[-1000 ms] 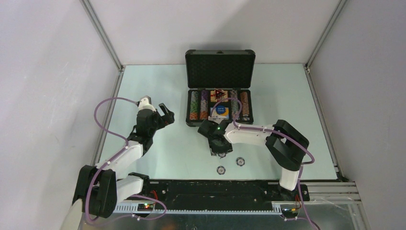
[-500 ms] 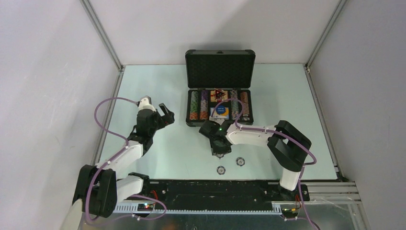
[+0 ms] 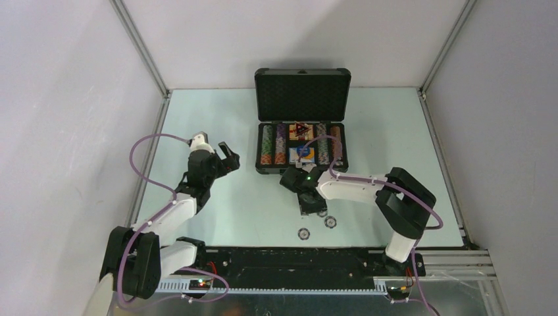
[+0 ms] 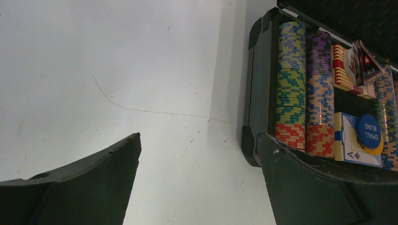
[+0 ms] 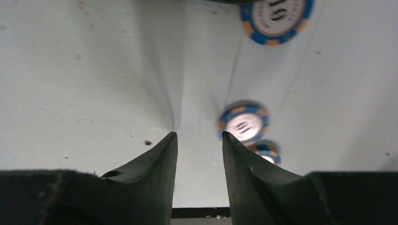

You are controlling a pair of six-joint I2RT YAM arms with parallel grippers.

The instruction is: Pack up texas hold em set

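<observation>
Open case (image 3: 302,95) holds rows of chips (image 4: 291,79), a card box (image 4: 346,143) and a blue button (image 4: 369,131); left gripper (image 4: 198,137) wide, right gripper (image 5: 199,135) narrow, both empty.

I am wearing white shells over black joints on my left arm (image 3: 172,212) and right arm (image 3: 349,189), a purple cable (image 3: 161,135) looping along each. My right claw (image 5: 199,140) is showing dark, tapering fingers (image 5: 150,173).

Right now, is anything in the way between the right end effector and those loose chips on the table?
Nothing visible does. The right end effector sits close to the table, jaws part open and empty, with the nearest loose chip lying just beside one fingertip.
</observation>
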